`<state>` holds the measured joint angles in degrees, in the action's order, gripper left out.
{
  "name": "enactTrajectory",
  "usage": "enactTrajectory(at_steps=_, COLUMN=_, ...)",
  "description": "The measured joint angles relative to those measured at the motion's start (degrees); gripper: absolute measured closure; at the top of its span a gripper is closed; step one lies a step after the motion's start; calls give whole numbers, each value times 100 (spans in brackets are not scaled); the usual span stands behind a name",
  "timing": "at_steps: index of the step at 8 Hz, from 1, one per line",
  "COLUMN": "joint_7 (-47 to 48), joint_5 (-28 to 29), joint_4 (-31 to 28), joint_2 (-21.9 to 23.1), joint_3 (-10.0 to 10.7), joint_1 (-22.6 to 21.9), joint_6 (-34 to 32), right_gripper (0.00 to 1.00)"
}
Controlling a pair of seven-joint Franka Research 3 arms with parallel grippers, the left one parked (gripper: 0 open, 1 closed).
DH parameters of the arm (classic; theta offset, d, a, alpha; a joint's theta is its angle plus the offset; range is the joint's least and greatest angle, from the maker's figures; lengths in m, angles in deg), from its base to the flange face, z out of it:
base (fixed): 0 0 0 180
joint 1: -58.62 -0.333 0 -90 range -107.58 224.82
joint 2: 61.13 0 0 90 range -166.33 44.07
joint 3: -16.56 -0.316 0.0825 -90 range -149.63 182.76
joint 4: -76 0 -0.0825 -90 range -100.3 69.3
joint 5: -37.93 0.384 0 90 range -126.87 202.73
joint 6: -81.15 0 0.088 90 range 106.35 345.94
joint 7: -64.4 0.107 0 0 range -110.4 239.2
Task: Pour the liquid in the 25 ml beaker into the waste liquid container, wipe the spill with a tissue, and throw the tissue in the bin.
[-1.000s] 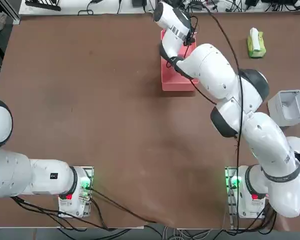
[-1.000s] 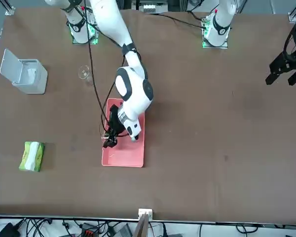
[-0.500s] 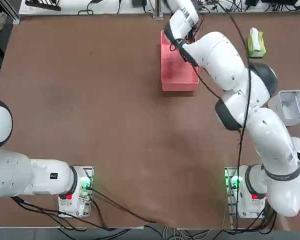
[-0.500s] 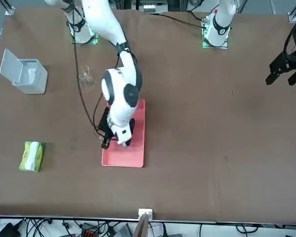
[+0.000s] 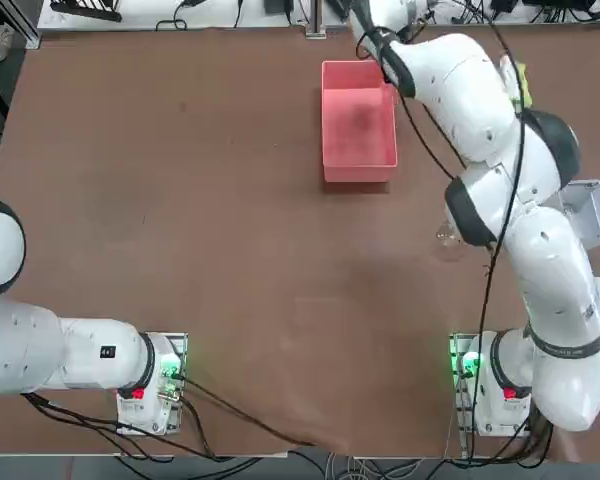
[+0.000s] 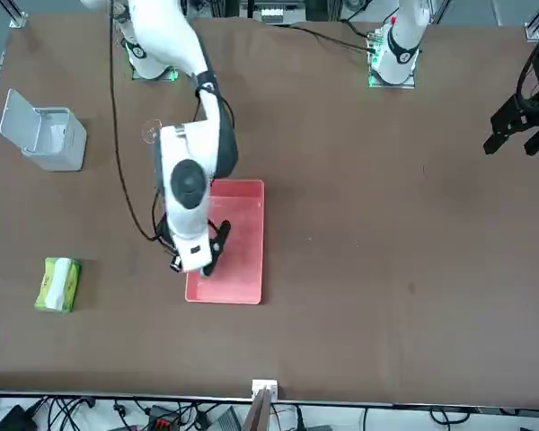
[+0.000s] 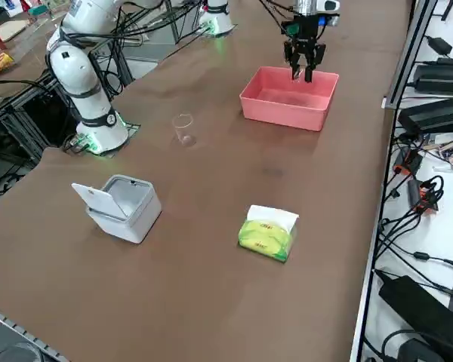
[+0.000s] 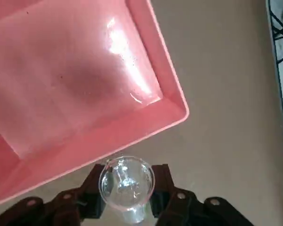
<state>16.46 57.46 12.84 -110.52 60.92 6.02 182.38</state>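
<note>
In the right wrist view my right gripper (image 8: pixel 127 182) is shut on the 25 ml beaker (image 8: pixel 126 175), a tiny clear glass held between the two black fingers (image 8: pixel 95 184); I look down into its round mouth. It hangs just outside a corner of the waste liquid container (image 8: pixel 70 80), the pink tray (image 5: pixel 358 120), above the brown table. Seen from the front, the gripper (image 6: pixel 195 263) is at the tray's (image 6: pixel 241 235) left edge. From the right side, it (image 7: pixel 302 69) hovers above the tray (image 7: pixel 287 99). A white tissue (image 7: pixel 272 216) sticks out of its pack.
A larger clear beaker (image 7: pixel 183 128) stands on the table between the tray and my right arm's base, also seen from above (image 5: pixel 447 237). The grey bin (image 7: pixel 124 204) with its lid up and the yellow-green tissue pack (image 7: pixel 266 236) lie to my right.
My right arm has swung to my right and further from its base, carrying the small beaker from above the tray's inside to its outer corner. The larger beaker is now uncovered from above.
</note>
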Motion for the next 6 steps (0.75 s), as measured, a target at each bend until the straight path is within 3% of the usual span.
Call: enactTrajectory(at_steps=6, joint_7=-931, joint_5=965, joint_4=-1, joint_2=440, joint_3=-118, joint_1=1323, joint_6=-810, right_gripper=52)
